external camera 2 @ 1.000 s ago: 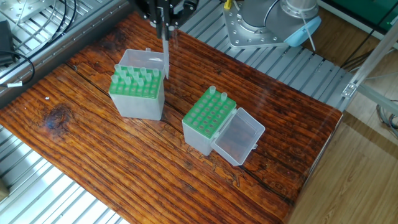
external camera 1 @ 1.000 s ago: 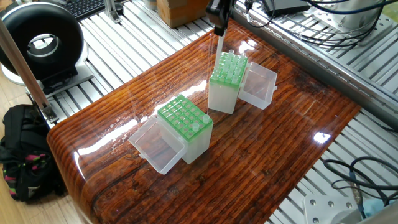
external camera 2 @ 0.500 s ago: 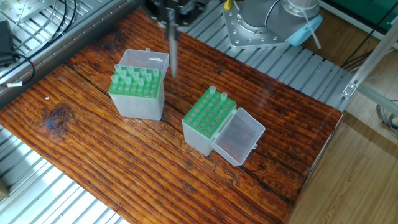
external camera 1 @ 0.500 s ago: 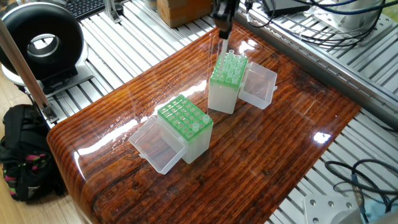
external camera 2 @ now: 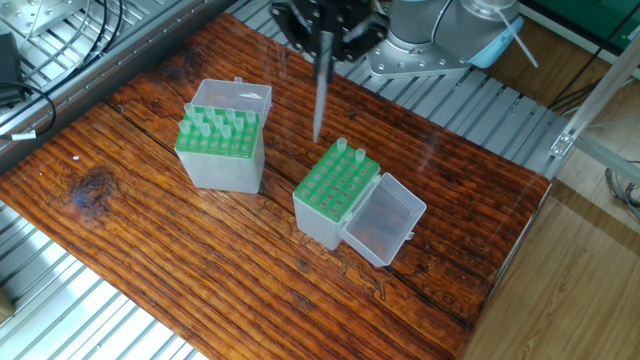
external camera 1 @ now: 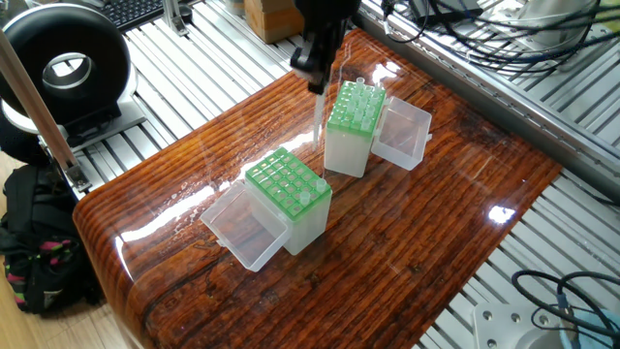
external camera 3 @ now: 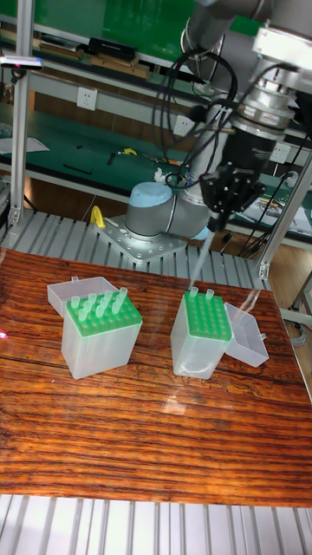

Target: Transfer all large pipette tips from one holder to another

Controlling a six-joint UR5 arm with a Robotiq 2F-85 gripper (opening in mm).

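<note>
My gripper (external camera 2: pixel 324 35) is shut on one large pipette tip (external camera 2: pixel 320 95), a long translucent cone hanging straight down. The held tip (external camera 1: pixel 319 116) hovers between the two green-topped holders, its point just above the far edge of the holder (external camera 2: pixel 335 190) that carries two tips (external camera 2: pixel 350 154). The other holder (external camera 2: pixel 220 145) stands to the left and is filled with several tips. In the tall fixed view the gripper (external camera 3: pixel 217 224) hangs above the right holder (external camera 3: pixel 204 334), with the held tip (external camera 3: pixel 202 256) ending near the holder's back corner.
Each holder has a clear hinged lid lying open beside it (external camera 2: pixel 385 225) (external camera 1: pixel 402 136). The arm's base (external camera 2: pixel 420 40) stands behind the wooden table (external camera 2: pixel 150 260). A black round device (external camera 1: pixel 63 63), a backpack (external camera 1: pixel 34 242) and cables (external camera 1: pixel 542 39) sit off the table.
The gripper has carried the held tip away from above the partly filled holder, across the gap, to above the far edge of the holder with two tips.
</note>
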